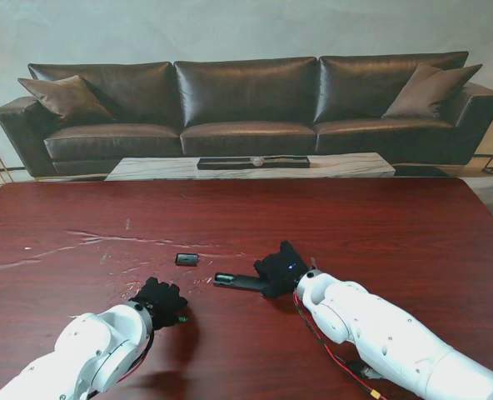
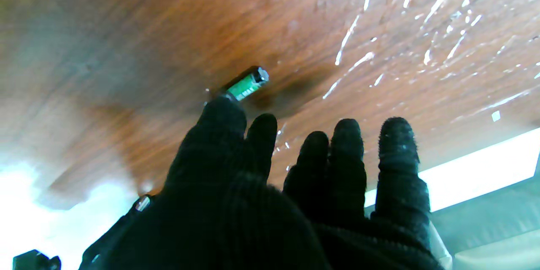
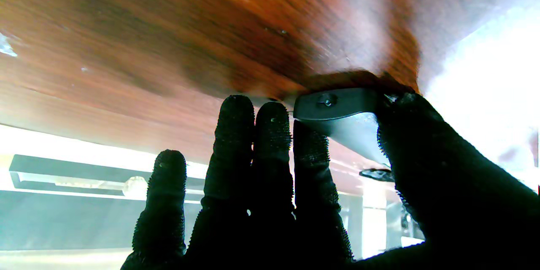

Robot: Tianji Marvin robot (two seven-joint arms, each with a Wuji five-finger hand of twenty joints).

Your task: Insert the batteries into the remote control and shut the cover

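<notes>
Remote control: flat on the dark red table, just right of centre in the stand view, long axis running left to right. Right end under the right hand; left end protruding free toward the left. Right wrist view: remote control pinned between thumb on one side and fingers on the other, one end face with a small round feature exposed. Right hand clamped on the remote body, pressing it against the table.

Cover: small dark piece lying on the table, apart from both hands, left of the remote and farther from me than the left hand.

Battery: green-labelled cell with a metal end cap, seen in the left wrist view, held above the table at the tips of the thumb and one finger of the left hand. Remaining fingers extended and slightly spread, holding nothing.

Left hand in the stand view: nearer to me and left of the remote, palm down close to the table. Battery barely distinguishable in that view.
</notes>
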